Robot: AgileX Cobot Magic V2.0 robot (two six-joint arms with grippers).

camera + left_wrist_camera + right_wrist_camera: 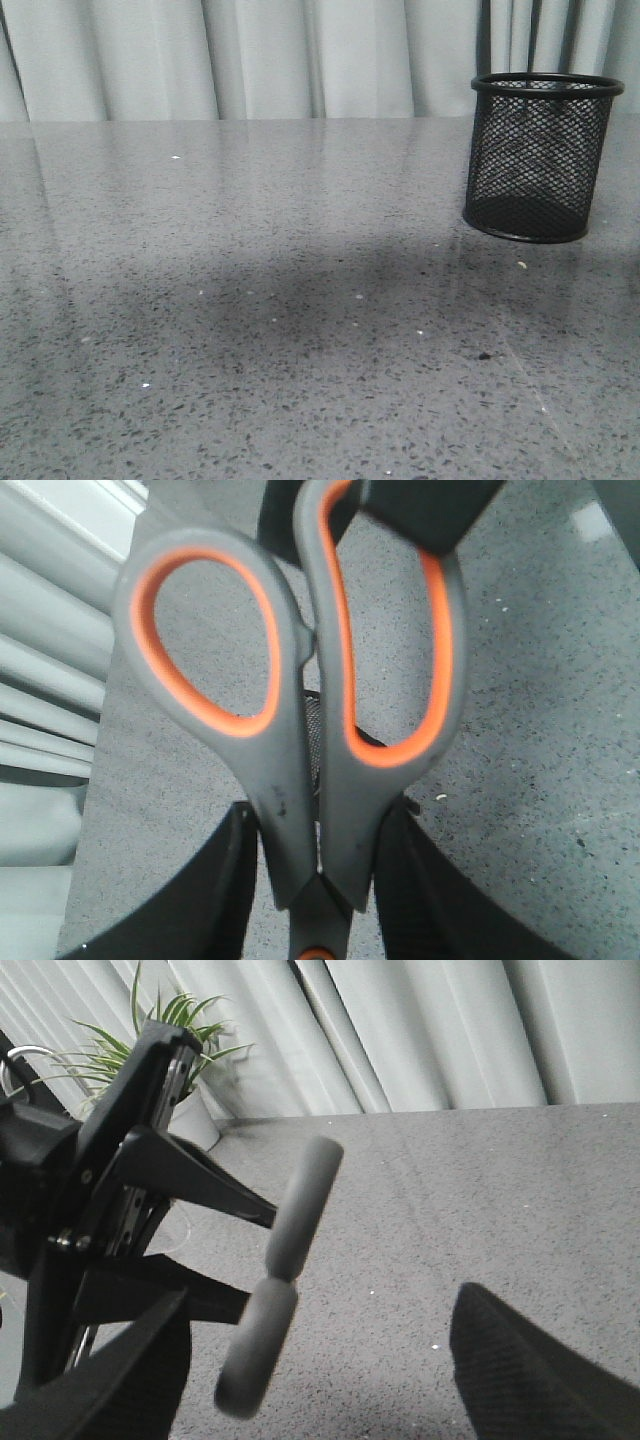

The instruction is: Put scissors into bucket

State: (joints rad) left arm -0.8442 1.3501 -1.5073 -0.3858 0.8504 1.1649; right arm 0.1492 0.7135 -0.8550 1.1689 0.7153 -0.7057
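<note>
Between the left gripper [318,880] pads, closed on the shanks just below the loops: scissors [300,680], handles up, blades hidden. Rigid, light, smooth plastic; grip near pivot seems best vs. twist. Bucket [540,158] at table's [250,330] far-right corner. Right gripper [315,1380] wide apart, holds nothing.

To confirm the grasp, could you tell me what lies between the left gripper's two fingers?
The scissors fill that gap, clamped between the fingers where the grey handles narrow beyond the orange-lined loops. The left wrist view shows this.
</note>
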